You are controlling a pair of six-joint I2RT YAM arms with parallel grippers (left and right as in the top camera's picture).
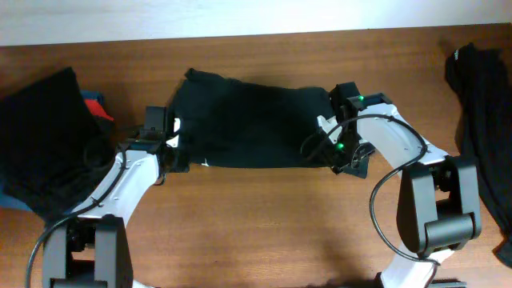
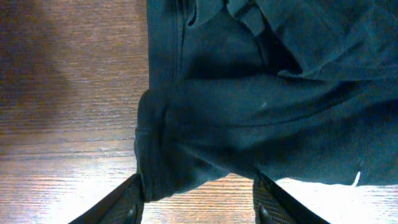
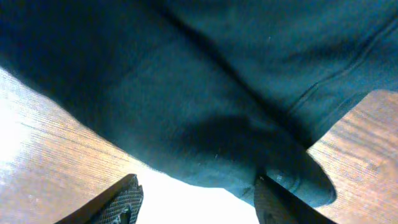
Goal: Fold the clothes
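Black shirt (image 1: 248, 120) is spread out mid-worktop (image 1: 240, 232), toward 12 o'clock. At its 9 o'clock edge the left hand (image 2: 198, 193) is held spread, a bunched corner lying between the fingers. At 3 o'clock the right hand (image 3: 196, 190) is spread too, cloth against one finger. A dark pile (image 1: 40, 152) lies at 9 o'clock, another garment (image 1: 480, 112) at 3 o'clock.

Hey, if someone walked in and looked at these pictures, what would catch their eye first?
A black shirt lies spread across the middle of the table, with the left arm and right arm at its two ends. A dark pile with something red sits at the left edge, and another black garment drapes at the right edge.
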